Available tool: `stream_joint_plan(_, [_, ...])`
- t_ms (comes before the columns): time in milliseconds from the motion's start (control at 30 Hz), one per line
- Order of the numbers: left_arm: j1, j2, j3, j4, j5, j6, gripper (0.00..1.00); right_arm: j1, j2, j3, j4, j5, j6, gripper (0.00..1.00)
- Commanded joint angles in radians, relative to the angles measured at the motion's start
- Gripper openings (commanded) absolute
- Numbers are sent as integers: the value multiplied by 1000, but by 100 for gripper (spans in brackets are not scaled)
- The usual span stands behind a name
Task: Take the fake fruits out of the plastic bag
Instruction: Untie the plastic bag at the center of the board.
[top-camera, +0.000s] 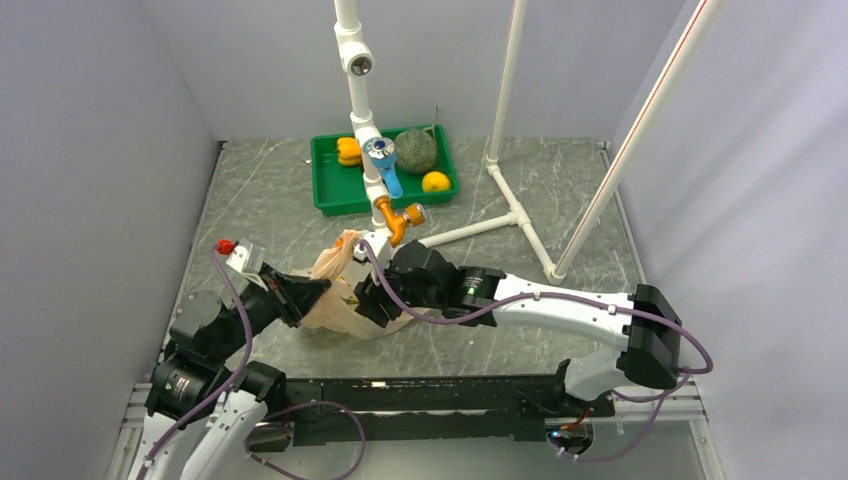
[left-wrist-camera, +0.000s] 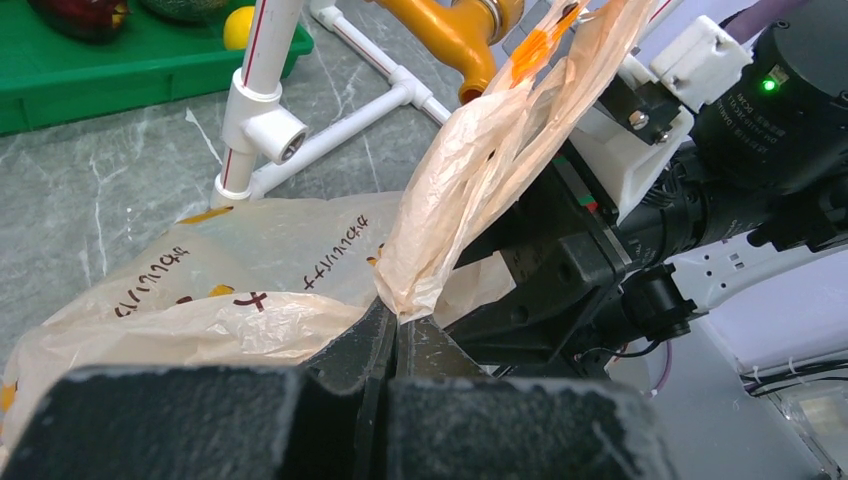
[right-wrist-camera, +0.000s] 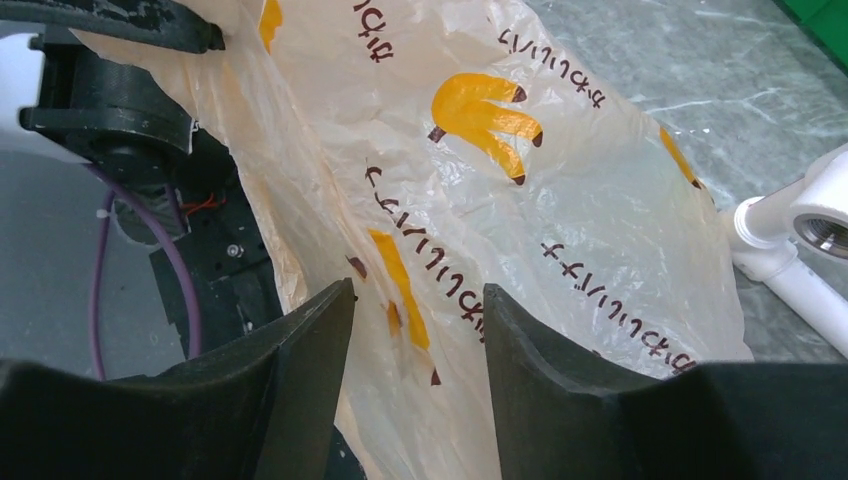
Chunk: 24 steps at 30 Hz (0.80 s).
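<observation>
The peach-beige plastic bag (top-camera: 338, 292) with banana prints lies crumpled on the table between my two grippers. My left gripper (left-wrist-camera: 396, 318) is shut on a twisted strip of the bag (left-wrist-camera: 470, 170) that rises up and to the right. My right gripper (right-wrist-camera: 415, 300) is open, its fingers standing either side of a fold of the bag (right-wrist-camera: 520, 200). No fruit shows through the bag. A small yellow round fruit (top-camera: 436, 181) lies in the green tray (top-camera: 330, 195). In the left wrist view it (left-wrist-camera: 238, 26) lies near a dark maroon fruit (left-wrist-camera: 80, 15).
The tray also holds the netted melon (top-camera: 416, 150) and a yellow-orange pepper (top-camera: 348, 150). A white pipe frame (top-camera: 520, 215) with an orange fitting (top-camera: 398, 218) stands just behind the bag. Grey walls close in both sides.
</observation>
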Motion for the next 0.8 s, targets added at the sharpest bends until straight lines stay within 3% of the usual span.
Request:
stream_joint_plan(0, [4,-1,44,-6,2,19,0,11,-10,11,79,10,-2,48])
stream_joint_plan(67, [4,2,50,-17,2,19,0,11,-22,-1,96,15,0,35])
stream_joint_plan(133, [4,10,62,-47,-6,14,1,12,-24,-2,100,39,3,15])
stream_joint_plan(167, [4,16,70,-63,-16,6,8,12,-27,-3,106,56,11,2])
stream_joint_plan(233, [4,31,106,-138,-53,-18,48,12,-33,-10,123,112,30,0])
stream_joint_plan(267, [4,42,132,-194,-78,-26,63,13,-35,-12,133,120,35,0])
stream_joint_plan(400, [4,66,256,-410,-102,-37,89,13,-22,-1,152,179,73,0])
stream_joint_plan(500, [4,74,317,-524,-75,-57,88,13,9,34,153,242,106,0])
stream_joint_plan(600, [4,84,295,-606,-55,-115,77,12,33,64,152,275,128,0])
stream_joint_plan(700, [5,39,171,-491,32,-217,74,12,56,95,148,284,136,0])
stream_joint_plan(767, [4,-10,73,-365,44,-314,80,13,53,86,152,258,138,0])
